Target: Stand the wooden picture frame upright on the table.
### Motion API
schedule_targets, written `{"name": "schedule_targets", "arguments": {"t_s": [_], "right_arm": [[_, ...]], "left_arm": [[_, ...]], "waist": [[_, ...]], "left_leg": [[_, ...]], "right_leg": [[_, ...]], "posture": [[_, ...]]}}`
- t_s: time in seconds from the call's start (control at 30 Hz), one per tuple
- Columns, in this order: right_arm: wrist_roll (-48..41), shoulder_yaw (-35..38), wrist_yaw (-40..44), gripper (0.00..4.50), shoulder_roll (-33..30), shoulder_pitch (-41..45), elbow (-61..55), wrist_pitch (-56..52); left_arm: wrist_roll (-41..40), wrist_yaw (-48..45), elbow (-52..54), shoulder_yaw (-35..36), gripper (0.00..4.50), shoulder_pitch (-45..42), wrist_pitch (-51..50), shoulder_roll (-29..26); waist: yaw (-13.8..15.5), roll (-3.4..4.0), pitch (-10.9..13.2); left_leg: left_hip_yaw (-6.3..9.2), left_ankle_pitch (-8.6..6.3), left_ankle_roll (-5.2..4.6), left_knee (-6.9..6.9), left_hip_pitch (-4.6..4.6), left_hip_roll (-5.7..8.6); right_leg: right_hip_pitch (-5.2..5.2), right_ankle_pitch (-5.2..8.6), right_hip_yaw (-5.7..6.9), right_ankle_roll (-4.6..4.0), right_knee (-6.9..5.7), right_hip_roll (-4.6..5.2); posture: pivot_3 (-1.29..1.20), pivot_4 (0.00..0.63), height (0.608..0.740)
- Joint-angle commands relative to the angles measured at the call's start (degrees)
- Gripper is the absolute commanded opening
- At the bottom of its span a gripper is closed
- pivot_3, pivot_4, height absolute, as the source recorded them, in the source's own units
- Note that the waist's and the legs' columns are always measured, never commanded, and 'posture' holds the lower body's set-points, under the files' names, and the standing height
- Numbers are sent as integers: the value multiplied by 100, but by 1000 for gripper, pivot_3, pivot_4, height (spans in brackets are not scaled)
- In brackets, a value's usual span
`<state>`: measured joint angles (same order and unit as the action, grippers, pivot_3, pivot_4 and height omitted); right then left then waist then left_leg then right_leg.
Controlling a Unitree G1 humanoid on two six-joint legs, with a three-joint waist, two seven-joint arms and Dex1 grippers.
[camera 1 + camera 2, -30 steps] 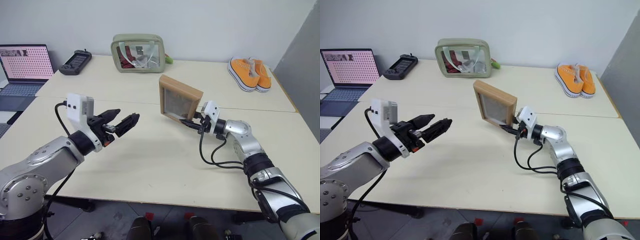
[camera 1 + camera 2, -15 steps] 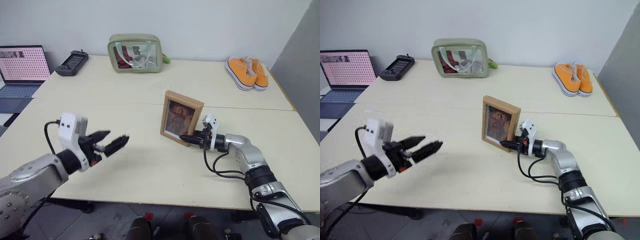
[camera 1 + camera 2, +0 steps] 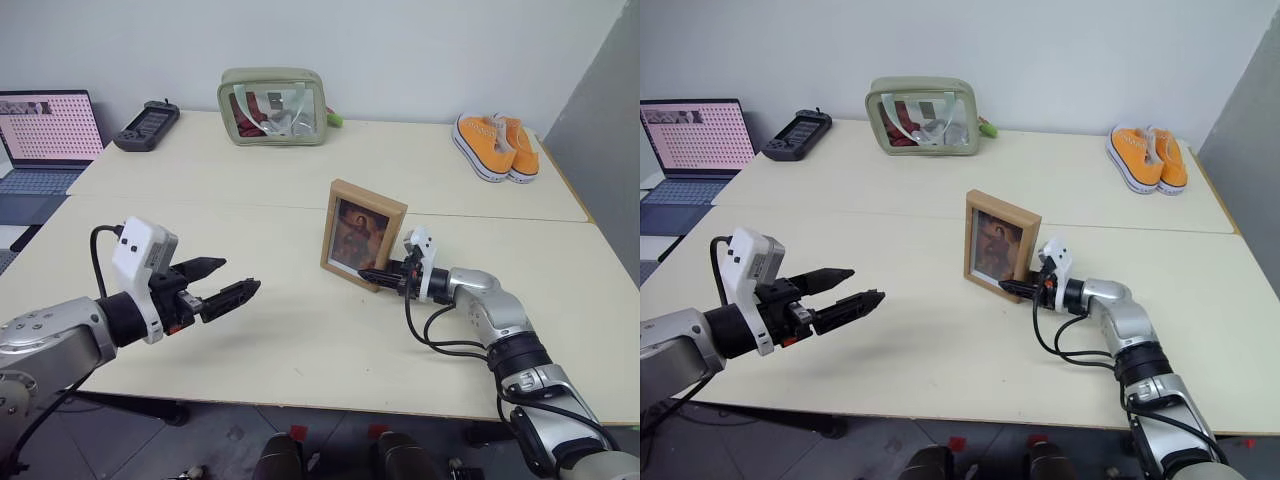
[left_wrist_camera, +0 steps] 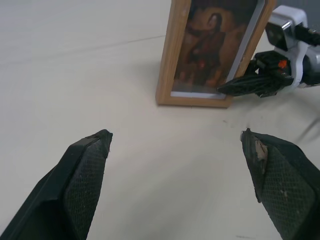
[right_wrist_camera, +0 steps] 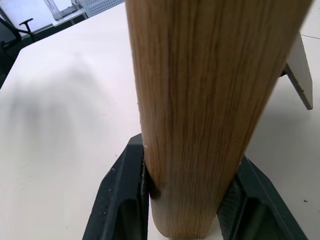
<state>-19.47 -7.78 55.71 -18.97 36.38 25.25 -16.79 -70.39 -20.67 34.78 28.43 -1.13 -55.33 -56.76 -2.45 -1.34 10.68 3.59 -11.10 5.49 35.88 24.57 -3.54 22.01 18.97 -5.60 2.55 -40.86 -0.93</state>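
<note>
Where a second ago the wooden picture frame (image 3: 364,234) hung tilted in the air, I now see it standing upright on the table (image 3: 300,340), portrait facing me, its prop out behind. My right gripper (image 3: 375,275) has come down with it, and its two fingers sit against either side of the frame's lower right edge. My left gripper (image 3: 232,284) has pulled back, well left of the frame, jaws spread wide around nothing.
</note>
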Motion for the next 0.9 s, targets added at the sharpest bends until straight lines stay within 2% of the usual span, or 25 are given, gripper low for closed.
{"name": "schedule_targets", "arguments": {"t_s": [0.03,0.07,0.37,0.57,0.7,0.9], "right_arm": [[138,158,-178,2543,-38,3,-261,159],[178,150,-208,2765,-44,1,-273,178],[387,196,-388,2765,-248,-92,-530,129],[553,430,-553,2765,-1239,-615,-2003,-367],[544,751,-641,2765,-2099,-1093,-3384,-1001],[23,1158,-1017,2765,-2219,-1354,-4648,-2080]], "left_arm": [[-26,8,-19,-93,4475,-231,44,22],[-17,12,-22,-124,4475,-258,41,42],[105,20,-170,-584,4475,-744,96,279],[554,-188,-220,-913,4475,-1067,363,522],[710,-391,-430,-1043,4475,-1326,527,720],[871,-463,-626,-1157,4475,-1636,585,981]], "waist": [[3,0,0],[3,0,0],[4,0,0],[75,4,3],[67,6,3],[6,5,3]], "left_leg": [[0,0,0,0,0,0],[0,0,0,0,0,0],[-1,0,0,0,0,0],[-1,0,0,1,8,8],[0,0,0,-1,8,1],[-2,0,-1,-1,7,-2]], "right_leg": [[0,0,0,0,0,0],[0,0,0,0,0,0],[1,0,-2,0,0,0],[1,0,-2,1,6,6],[3,0,-1,1,6,0],[3,0,-5,1,5,-3]], "posture": [[0,150,740],[0,150,740],[0,150,740],[0,150,740],[0,150,740],[0,150,740]]}}
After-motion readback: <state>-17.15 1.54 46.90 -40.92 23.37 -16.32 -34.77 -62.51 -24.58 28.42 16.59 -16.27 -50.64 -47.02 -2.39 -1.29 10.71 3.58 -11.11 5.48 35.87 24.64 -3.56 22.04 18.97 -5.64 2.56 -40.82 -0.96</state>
